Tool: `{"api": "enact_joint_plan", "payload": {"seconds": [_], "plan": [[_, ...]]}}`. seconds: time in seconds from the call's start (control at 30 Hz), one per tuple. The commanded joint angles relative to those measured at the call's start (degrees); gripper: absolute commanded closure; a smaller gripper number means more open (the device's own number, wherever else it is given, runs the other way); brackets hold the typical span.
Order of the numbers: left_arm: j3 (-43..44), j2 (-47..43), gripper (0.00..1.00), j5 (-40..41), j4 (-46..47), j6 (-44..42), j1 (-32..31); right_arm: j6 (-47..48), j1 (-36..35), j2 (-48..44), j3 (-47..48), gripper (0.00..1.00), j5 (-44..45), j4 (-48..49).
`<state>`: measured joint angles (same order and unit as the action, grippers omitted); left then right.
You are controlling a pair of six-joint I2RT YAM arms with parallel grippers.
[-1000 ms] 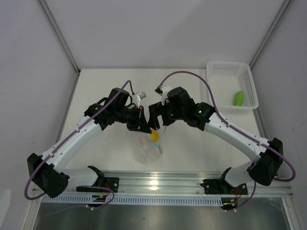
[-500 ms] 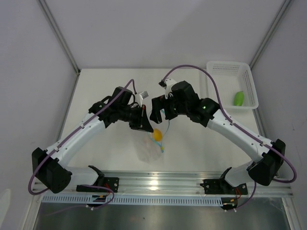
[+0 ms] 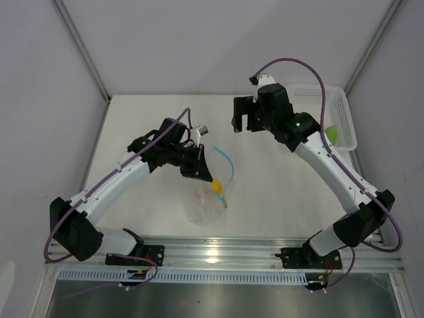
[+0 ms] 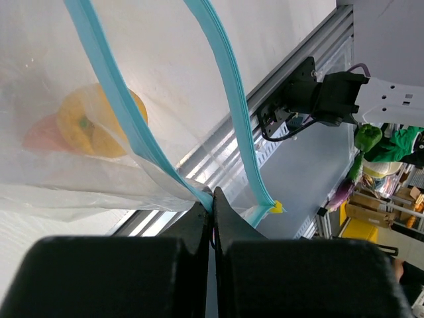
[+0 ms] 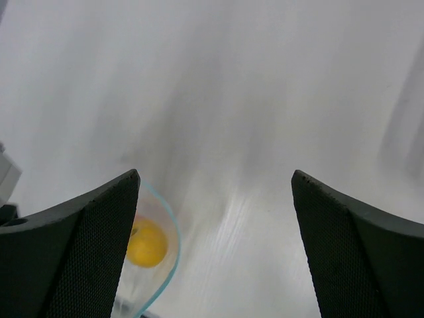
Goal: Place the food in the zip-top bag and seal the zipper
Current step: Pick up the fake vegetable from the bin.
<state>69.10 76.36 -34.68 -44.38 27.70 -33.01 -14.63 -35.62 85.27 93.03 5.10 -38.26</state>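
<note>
The left gripper (image 3: 202,173) sat just left of centre in the top view, its jaws pressed together on the mouth edge of the zip-top bag (image 3: 205,207). The left wrist view showed the pinch at lower centre, where the two black fingers (image 4: 192,222) closed on clear film right beside the teal zipper (image 4: 222,83). The zipper's two strips ran up and away from the pinch, well apart from each other, so the mouth stood open. A small yellow tab (image 4: 276,207) marked the end of the right-hand strip.

The yellow piece (image 3: 216,188) lay inside the bag, seen through the crinkled film at the upper left of the left wrist view. The bag itself rested on the white table (image 3: 146,119), below the centre of the top view.

The right gripper (image 3: 242,122) hung in the upper middle of the top view, well apart from the bag, its jaws spread wide. The green piece (image 3: 330,133) lay in the white lattice basket (image 3: 311,88) at the upper right, partly hidden by the right arm.
</note>
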Motion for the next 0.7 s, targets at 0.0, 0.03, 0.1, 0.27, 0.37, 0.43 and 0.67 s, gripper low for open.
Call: {"api": "enact_joint_plan", "payload": {"seconds": [0.0,0.03,0.1,0.27,0.37,0.43,0.67], "plan": [[3.2,0.3,1.0,0.7,-1.1,-4.1,0.4,4.3,1.4,3.6,5.4,0.03,12.1,-1.6],[3.2,0.5,0.99,0.7,-1.2,-4.4,0.4,5.7,2.5,4.2,6.4,0.02,13.7,-1.2],[3.2,0.7,1.0,0.8,-1.6,-5.3,0.4,6.8,3.8,5.7,6.6,0.01,16.1,0.8],[2.6,0.7,0.99,1.3,-2.6,-8.1,0.3,11.7,7.7,9.3,6.4,0.01,21.3,6.1],[1.3,0.7,1.0,1.1,-1.7,-9.2,0.4,14.4,10.4,13.0,8.1,0.01,23.9,7.9],[0.3,0.6,0.99,1.0,-0.4,-9.7,0.4,16.0,12.1,17.0,9.9,0.01,28.2,7.7],[-3.1,1.0,0.99,1.1,3.3,-12.3,0.4,12.5,20.3,27.7,21.8,0.01,34.2,2.2]]}}
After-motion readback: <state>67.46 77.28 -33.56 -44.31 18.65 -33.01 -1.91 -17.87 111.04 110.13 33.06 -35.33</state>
